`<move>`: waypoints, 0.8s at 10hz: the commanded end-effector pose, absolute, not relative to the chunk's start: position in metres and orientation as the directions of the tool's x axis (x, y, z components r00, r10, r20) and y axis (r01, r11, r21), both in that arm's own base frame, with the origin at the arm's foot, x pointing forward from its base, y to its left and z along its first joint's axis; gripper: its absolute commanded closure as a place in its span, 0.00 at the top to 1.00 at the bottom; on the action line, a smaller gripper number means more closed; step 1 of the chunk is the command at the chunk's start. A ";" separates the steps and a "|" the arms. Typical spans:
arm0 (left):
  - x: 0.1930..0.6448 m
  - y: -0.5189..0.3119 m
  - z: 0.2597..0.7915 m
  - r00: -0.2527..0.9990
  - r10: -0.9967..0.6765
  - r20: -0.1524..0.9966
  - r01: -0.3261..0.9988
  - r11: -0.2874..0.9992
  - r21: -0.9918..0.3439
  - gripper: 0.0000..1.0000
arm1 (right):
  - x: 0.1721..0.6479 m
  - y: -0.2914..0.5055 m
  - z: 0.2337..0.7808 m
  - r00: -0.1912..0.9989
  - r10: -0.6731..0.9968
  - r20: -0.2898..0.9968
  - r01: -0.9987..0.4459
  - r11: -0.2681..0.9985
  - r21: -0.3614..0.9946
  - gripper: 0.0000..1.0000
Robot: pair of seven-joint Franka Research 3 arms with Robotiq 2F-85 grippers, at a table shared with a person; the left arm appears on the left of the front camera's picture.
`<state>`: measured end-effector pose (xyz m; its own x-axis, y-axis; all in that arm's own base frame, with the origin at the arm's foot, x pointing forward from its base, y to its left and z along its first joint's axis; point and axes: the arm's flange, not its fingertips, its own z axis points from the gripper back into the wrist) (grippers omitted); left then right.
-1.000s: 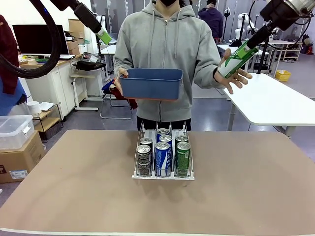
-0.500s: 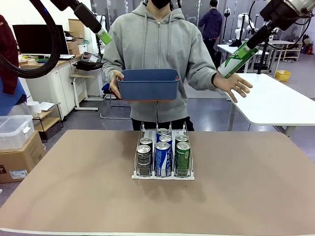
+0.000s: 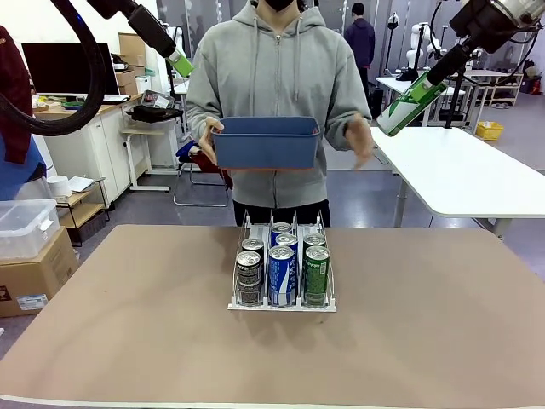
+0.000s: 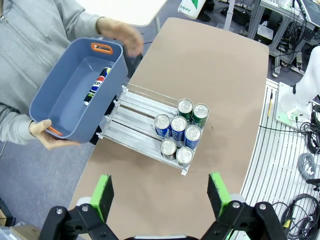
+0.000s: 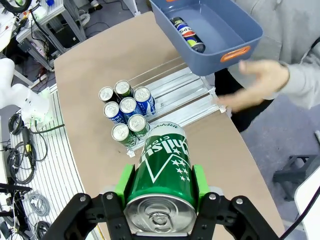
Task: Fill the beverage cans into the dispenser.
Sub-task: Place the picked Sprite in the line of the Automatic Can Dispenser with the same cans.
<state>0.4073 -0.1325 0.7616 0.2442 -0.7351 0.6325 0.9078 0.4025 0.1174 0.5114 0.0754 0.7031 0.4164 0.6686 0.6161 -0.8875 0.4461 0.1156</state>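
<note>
- the dispenser (image 4: 137, 117) at frame centre holds seven beverage cans (image 4: 178, 125); its lanes are only partly filled.
- the right gripper (image 3: 423, 89), upper right, clamps a green can (image 3: 407, 106) that is not yet loaded.
- the left gripper (image 3: 180, 62), upper left, is spread wide and empty.
- one more can (image 4: 97, 86) lies in the person's blue tub (image 3: 266, 142).

Green-and-white can (image 5: 162, 167), blue tub (image 3: 264, 146)

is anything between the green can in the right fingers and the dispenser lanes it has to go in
Partly. The person holds the blue tub up by the dispenser's far end, a free hand beside it. From the green can, the lanes behind the loaded cans look open from above.
</note>
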 end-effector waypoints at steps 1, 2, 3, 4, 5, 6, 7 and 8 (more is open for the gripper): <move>0.404 -0.130 0.761 0.261 -0.726 0.637 0.907 0.409 0.095 1.00 | 0.493 0.086 0.698 0.538 0.638 0.551 -0.819 0.551 0.161 0.58; 0.404 -0.130 0.761 0.261 -0.726 0.637 0.907 0.409 0.095 1.00 | 0.483 0.091 0.695 0.605 0.612 0.509 -0.768 0.617 0.171 0.58; 0.404 -0.130 0.761 0.261 -0.726 0.637 0.907 0.409 0.095 1.00 | 0.469 0.096 0.691 0.697 0.547 0.464 -0.671 0.724 0.156 0.58; 0.404 -0.130 0.761 0.261 -0.726 0.637 0.907 0.409 0.095 1.00 | 0.456 0.103 0.680 0.712 0.552 0.434 -0.665 0.728 0.166 0.58; 0.404 -0.130 0.761 0.261 -0.726 0.637 0.907 0.409 0.095 1.00 | 0.443 0.116 0.660 0.721 0.553 0.417 -0.665 0.722 0.192 0.58; 0.404 -0.130 0.761 0.261 -0.726 0.637 0.907 0.409 0.095 1.00 | 0.435 0.128 0.638 0.727 0.554 0.407 -0.664 0.719 0.208 0.58; 0.404 -0.130 0.761 0.261 -0.726 0.637 0.907 0.409 0.095 1.00 | 0.433 0.139 0.617 0.741 0.540 0.401 -0.654 0.717 0.243 0.58; 0.404 -0.130 0.761 0.261 -0.726 0.637 0.907 0.409 0.095 1.00 | 0.434 0.147 0.600 0.770 0.491 0.408 -0.609 0.758 0.236 0.58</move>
<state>0.4073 -0.1324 0.7617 0.2443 -0.7352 0.6323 0.9079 0.4026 0.1173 0.4348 0.1399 0.6107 0.7442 0.5593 0.3651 -0.6535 0.7227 0.2249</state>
